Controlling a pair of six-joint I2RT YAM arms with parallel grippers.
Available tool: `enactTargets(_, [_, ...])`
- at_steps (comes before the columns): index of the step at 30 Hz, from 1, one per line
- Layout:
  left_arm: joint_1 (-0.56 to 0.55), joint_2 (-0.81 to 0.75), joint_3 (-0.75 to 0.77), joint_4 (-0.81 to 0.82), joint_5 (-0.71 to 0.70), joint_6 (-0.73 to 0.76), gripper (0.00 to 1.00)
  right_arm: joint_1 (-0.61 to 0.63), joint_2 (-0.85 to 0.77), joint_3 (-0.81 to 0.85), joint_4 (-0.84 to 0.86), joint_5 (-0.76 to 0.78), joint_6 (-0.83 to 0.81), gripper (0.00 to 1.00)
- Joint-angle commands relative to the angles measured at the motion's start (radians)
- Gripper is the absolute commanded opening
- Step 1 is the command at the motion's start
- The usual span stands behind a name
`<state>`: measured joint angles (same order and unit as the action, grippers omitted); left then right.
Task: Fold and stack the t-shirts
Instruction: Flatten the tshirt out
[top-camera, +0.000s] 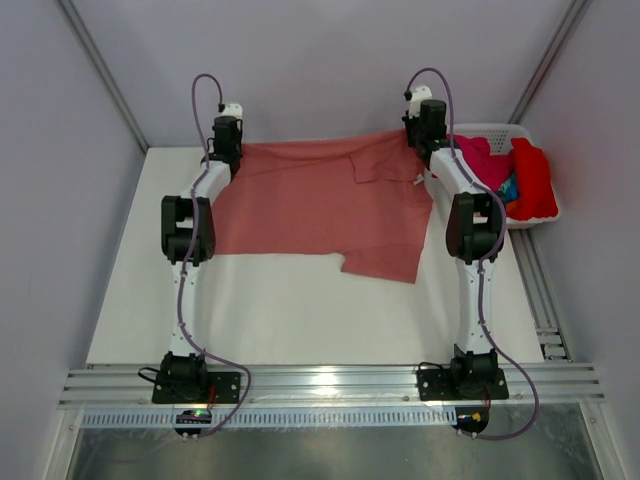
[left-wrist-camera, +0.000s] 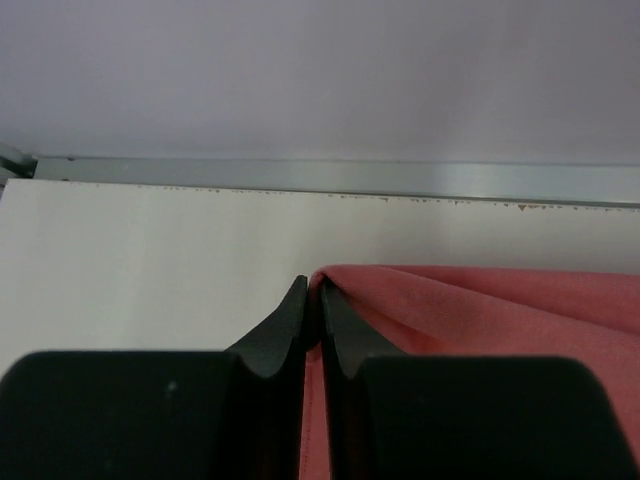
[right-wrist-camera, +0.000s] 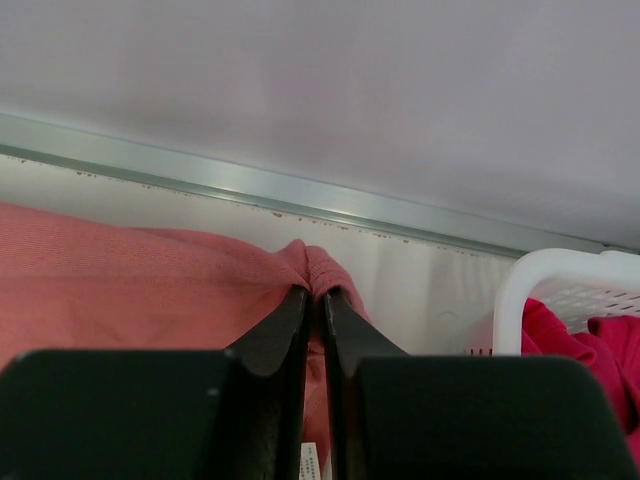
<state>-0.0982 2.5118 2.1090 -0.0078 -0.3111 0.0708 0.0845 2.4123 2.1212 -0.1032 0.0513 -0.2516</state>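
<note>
Top external: I see the salmon t-shirt (top-camera: 310, 205) spread flat, upper centre of frame. Left wrist: left gripper (left-wrist-camera: 312, 300) is closed on its corner. Right wrist: right gripper (right-wrist-camera: 313, 300) is clamped on a bunched edge. Soft, light cloth; I judge corners hold best.

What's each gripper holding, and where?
Both pinch the salmon t-shirt along its far edge: left gripper at the left end, right gripper at the right end.

White tabletop (top-camera: 300, 310) — a salmon t-shirt (top-camera: 300, 200) lies spread flat between the left end effector (left-wrist-camera: 312, 295) and right end effector (right-wrist-camera: 314, 300); a white plastic basket (top-camera: 495, 128) sits just right of the latter.
</note>
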Motion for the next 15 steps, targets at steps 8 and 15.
enactTargets(8, [0.005,0.045,0.063,0.12,-0.085,0.04,0.99,0.008,0.024,0.033,0.12,0.038,0.011,0.99])
enactTargets(15, [0.005,0.042,0.057,0.117,-0.108,0.027,0.99,0.006,-0.008,-0.035,0.264,0.07,-0.014,0.99])
